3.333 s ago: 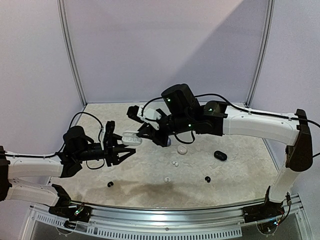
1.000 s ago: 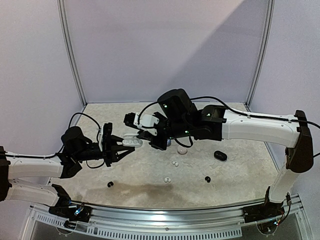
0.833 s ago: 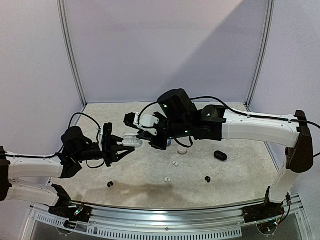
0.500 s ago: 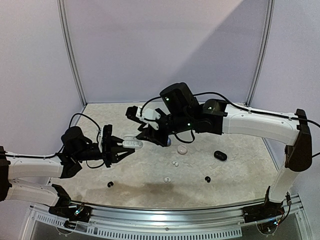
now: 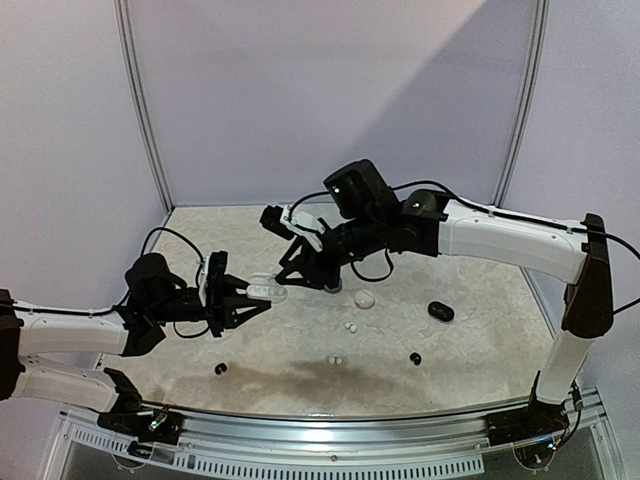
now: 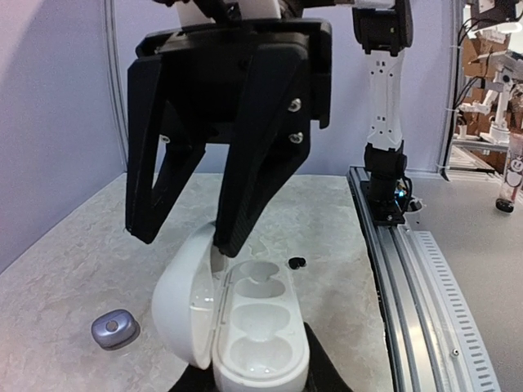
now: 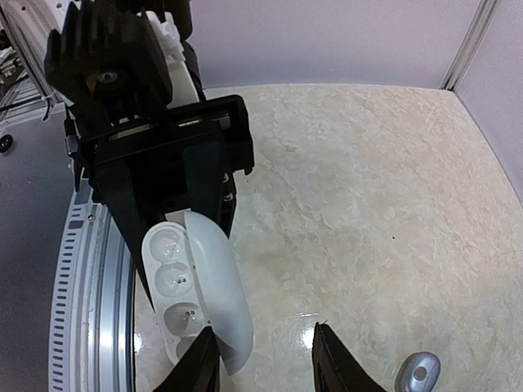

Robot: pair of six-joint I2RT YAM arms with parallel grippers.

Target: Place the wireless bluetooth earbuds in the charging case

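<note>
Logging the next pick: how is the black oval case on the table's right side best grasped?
Pinch the black oval case across its shorter width, coming from straight above. It lies flat on the table, low and rounded, nothing beside it, so a sideways approach would probably push it.

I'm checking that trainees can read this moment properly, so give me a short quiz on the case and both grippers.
1. True or false: the charging case, held by the left gripper, has its lid open.
2. Loose earbuds lie on the table. How many sit in the case's wells? A) none B) one C) two
3. Fill in: the right gripper has its jaws ____ beside the lid.
Key: 1 true; 2 A; 3 open.
</note>
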